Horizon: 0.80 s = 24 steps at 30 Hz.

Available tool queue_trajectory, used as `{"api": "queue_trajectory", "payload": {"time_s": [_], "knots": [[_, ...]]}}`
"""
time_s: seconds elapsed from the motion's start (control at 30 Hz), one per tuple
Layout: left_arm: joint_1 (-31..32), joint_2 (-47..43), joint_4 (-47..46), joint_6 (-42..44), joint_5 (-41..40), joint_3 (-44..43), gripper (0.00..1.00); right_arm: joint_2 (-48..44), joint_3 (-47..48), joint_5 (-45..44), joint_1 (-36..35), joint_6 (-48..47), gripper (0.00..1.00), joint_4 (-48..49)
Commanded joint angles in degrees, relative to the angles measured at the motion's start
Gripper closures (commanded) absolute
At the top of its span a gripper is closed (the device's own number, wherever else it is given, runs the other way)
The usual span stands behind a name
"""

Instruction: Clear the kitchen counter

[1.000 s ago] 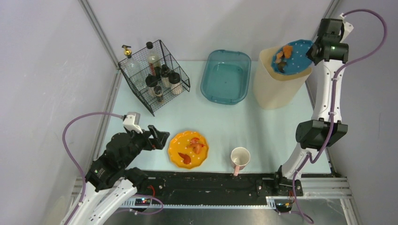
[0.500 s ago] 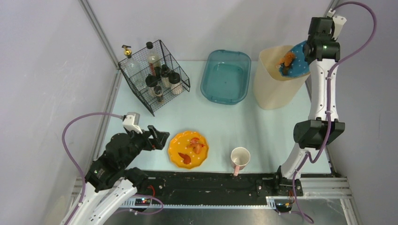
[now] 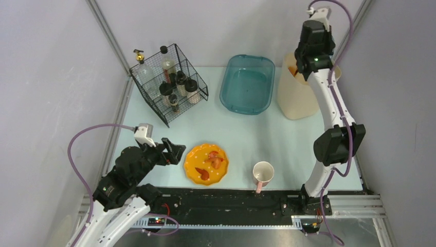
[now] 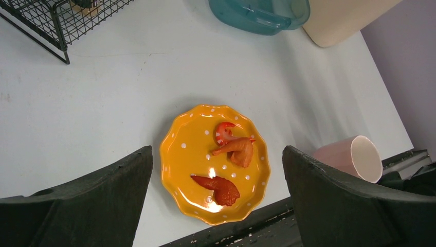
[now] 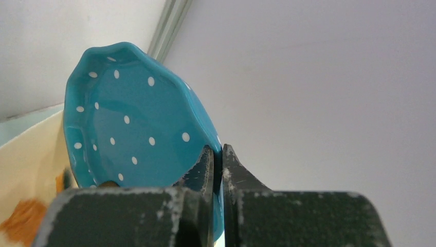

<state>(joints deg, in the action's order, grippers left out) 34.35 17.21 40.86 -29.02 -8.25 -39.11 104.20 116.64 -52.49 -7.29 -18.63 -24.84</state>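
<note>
The right claw (image 5: 217,154) is pressed together on the rim of a teal-blue polka-dot plate (image 5: 128,123), pinching it between both fingers. The plate stands tipped steeply on edge, up and left of the fingertips, over the mouth of the beige bin (image 3: 295,100). Orange scraps (image 5: 20,221) lie against the bin's inner wall, low and left of that claw.

The left claw (image 4: 217,152) hangs spread wide, gripping nothing. From its own camera, an orange polka-dot plate (image 4: 185,159) lies right between the two fingers, flat on the kitchen counter (image 3: 241,134). It carries three reddish food pieces (image 4: 234,146), one nearer the claw than the others. Just past the right-hand finger sits a pink mug (image 4: 355,159), near the counter's front edge.

Farther out from the left claw, a teal tub (image 3: 247,85) rests on the counter just beside the bin. Off to the far left stands a black wire basket (image 3: 198,95) holding several upright bottles (image 3: 167,64). The pale counter stretches under both claws and carries all of it.
</note>
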Motion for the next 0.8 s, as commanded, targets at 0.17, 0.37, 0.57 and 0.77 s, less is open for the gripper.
{"api": "queue_trajectory", "payload": {"time_s": [0.17, 0.37, 0.57, 0.77], "knots": [[0.28, 0.50, -1.75, -0.23, 1.29, 0.01, 0.00, -5.26, -5.98, -10.26, -3.34, -24.28, 1.00, 38.62], [0.34, 0.72, -1.66, -0.17, 1.61, 0.03, 0.00, -6.23, -8.47, -10.87, -4.68, -31.88, 1.00, 48.66], [0.32, 0.40, -1.83, -0.12, 1.75, 0.08, 0.00, -7.11, -10.29, -11.22, -5.60, -38.75, 1.00, 56.44], [0.36, 0.70, -1.86, -0.09, 1.87, 0.04, 0.00, -9.35, -3.55, -10.74, -6.79, -25.05, 1.00, 42.99]]}}
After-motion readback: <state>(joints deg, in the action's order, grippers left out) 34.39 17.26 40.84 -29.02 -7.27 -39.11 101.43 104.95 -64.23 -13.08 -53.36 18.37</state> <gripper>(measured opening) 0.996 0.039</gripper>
